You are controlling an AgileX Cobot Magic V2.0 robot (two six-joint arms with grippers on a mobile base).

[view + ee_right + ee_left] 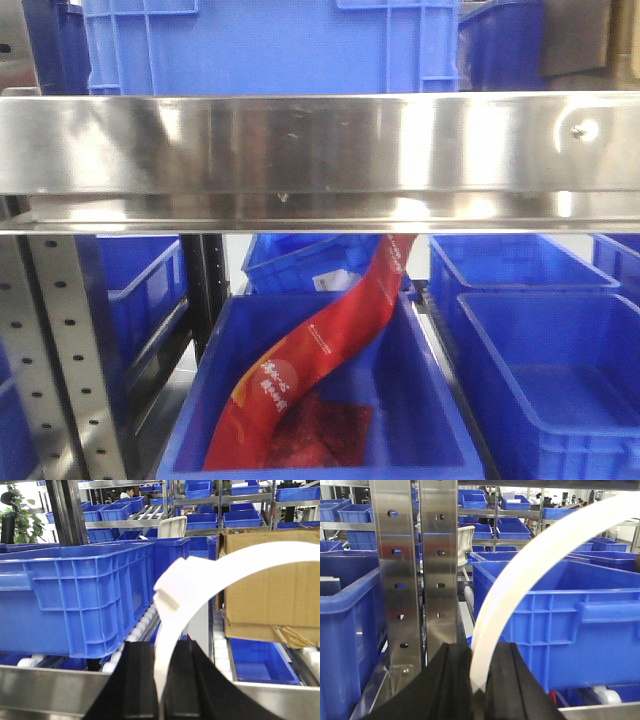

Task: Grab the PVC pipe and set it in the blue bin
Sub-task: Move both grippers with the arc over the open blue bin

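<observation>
We are clamping left gripper (479, 682) and right gripper (162, 682) on the arching PVC pipe (520, 572), blue bin (570, 615) lying ahead between them.

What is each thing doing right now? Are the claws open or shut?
Left gripper: shut on the pipe.
Right gripper: shut on the pipe.
Pipe: bent into an arch, not in a bin yet.
Red bag: leaning tilted inside the lower bin.
Lower bin: open on top, holding the bag.
</observation>
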